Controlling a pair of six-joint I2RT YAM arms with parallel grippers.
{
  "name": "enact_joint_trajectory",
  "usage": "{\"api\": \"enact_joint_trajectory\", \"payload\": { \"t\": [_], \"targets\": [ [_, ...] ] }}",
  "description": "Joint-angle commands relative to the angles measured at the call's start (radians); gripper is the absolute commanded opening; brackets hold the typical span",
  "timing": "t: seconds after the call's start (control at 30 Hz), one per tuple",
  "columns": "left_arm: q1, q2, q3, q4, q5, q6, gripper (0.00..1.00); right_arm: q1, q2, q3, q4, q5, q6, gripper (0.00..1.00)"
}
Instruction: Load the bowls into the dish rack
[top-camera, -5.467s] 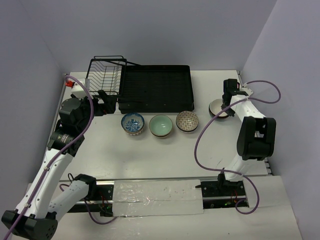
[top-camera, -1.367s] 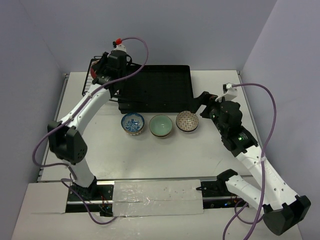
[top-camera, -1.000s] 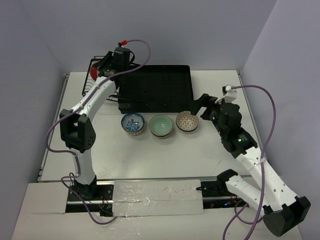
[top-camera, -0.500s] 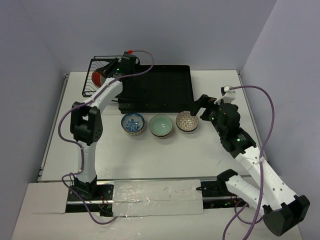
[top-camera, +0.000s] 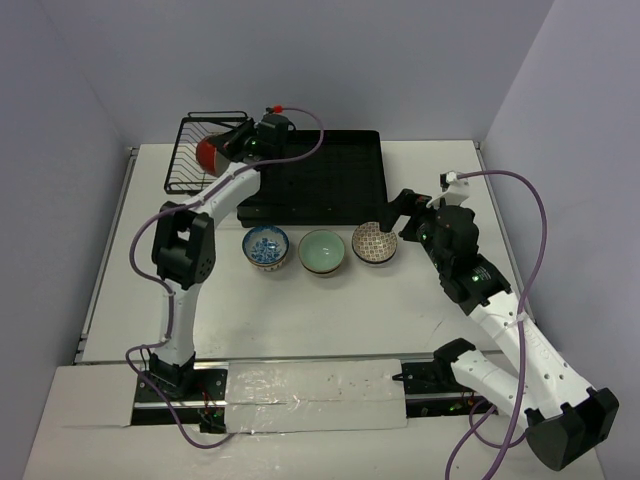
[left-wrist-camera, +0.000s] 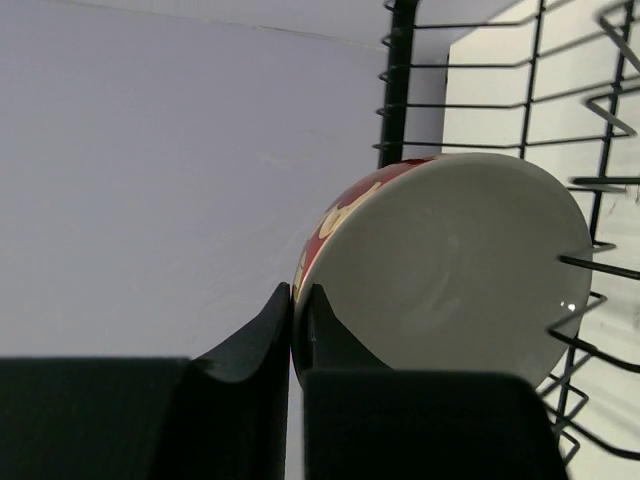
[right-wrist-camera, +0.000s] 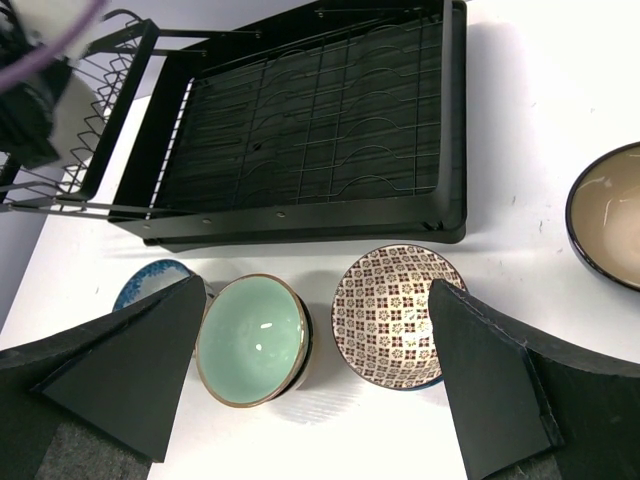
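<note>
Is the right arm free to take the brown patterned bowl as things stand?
Probably yes. The right pincer is open right by the patterned bowl, nothing covers the bowl, and the left pincer is off at the wire basket. The mint bowl close beside it leaves that side tight.

Pale lavender walls (top-camera: 380, 60) on three sides — a white table (top-camera: 300, 310) below, under soft even light

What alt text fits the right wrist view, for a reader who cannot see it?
The open right gripper hovers over a patterned bowl and a green bowl side by side on the white table. The black dish rack lies behind them, and a dark-rimmed bowl shows at the right edge.
</note>
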Motion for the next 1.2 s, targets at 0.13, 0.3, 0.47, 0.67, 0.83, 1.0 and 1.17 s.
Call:
{"api": "enact_joint_trajectory", "payload": {
  "t": [0.13, 0.3, 0.47, 0.67, 0.83, 1.0, 1.17],
  "targets": [
    [-0.024, 0.012, 0.0, 0.077, -0.044, 0.03, 0.13, 0.004, -0.006, -0.008, 0.043, -0.007, -0.011, 1.0],
    [-0.037, 0.017, 0.03, -0.005, -0.007, -0.071, 0.18, 0.004, -0.011, -0.009, 0.041, -0.001, -0.014, 1.0],
    [-0.052, 0.03, 0.063, -0.082, 0.028, -0.154, 0.25, 0.004, -0.012, -0.011, 0.041, -0.003, -0.013, 1.0],
    [-0.074, 0.046, 0.083, -0.128, 0.048, -0.218, 0.32, 0.004, -0.015, -0.009, 0.039, -0.006, -0.014, 1.0],
    [-0.072, 0.044, 0.136, -0.211, 0.082, -0.348, 0.37, 0.004, -0.017, -0.006, 0.039, -0.006, -0.014, 1.0],
    [-0.025, -0.032, 0.319, -0.472, 0.244, -0.7, 0.51, 0.004, -0.014, -0.011, 0.041, -0.015, -0.017, 1.0],
    [0.058, -0.266, 0.17, -0.432, 0.536, -0.986, 0.7, 0.004, -0.018, -0.012, 0.039, -0.018, -0.02, 1.0]
  ]
}}
